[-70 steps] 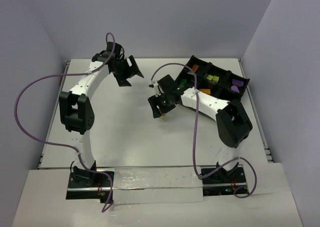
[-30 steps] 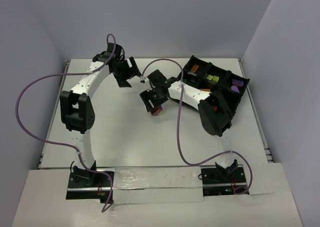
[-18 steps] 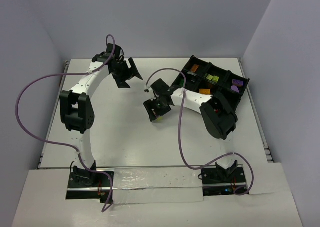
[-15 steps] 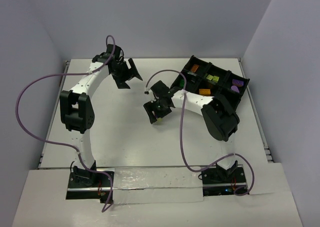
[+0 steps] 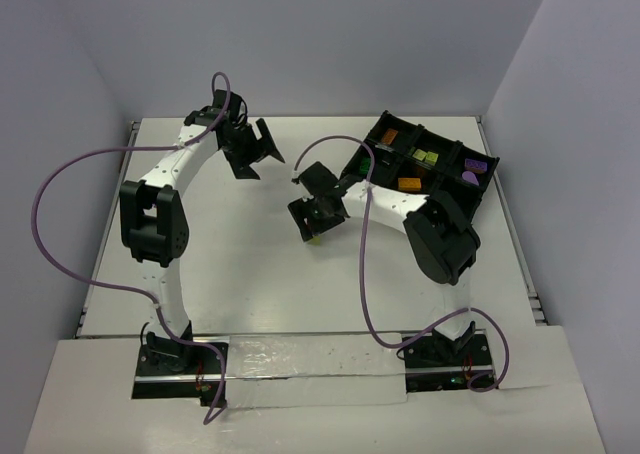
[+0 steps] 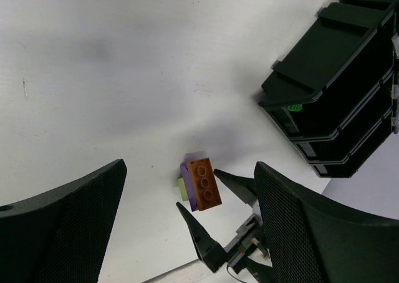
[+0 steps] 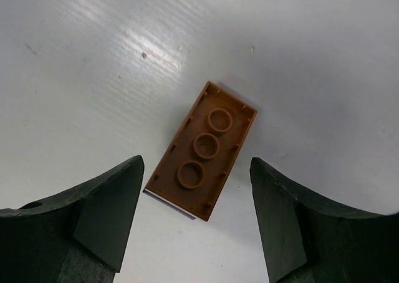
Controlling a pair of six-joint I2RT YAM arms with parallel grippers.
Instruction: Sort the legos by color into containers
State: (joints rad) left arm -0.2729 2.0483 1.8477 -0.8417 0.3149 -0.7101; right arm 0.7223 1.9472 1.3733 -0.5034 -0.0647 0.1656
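A stacked lego cluster (image 7: pixel 209 149) lies on the white table, an orange brick on top with its hollow underside up, a purple (image 6: pixel 187 186) and a yellow-green layer below. My right gripper (image 7: pixel 196 164) hangs over it, open, one finger on each side with a gap to the brick. From above only a yellow-green bit of the cluster (image 5: pixel 316 238) shows under the right gripper (image 5: pixel 313 226). My left gripper (image 5: pixel 252 152) is open at the back left and holds nothing. It looks down at the cluster and the right fingers (image 6: pixel 202 236). The black divided tray (image 5: pixel 452 146) holds sorted orange, yellow-green, purple and green bricks.
The tray sits at the back right, tilted against the right arm's reach, and its dark side wall (image 6: pixel 324 77) shows in the left wrist view. Purple cables loop from both arms. The table's raised rim (image 5: pixel 132 134) borders the work area.
The right arm's elbow swung right and its gripper settled lower over the cluster, jaws widening slightly. The left arm stayed almost still.
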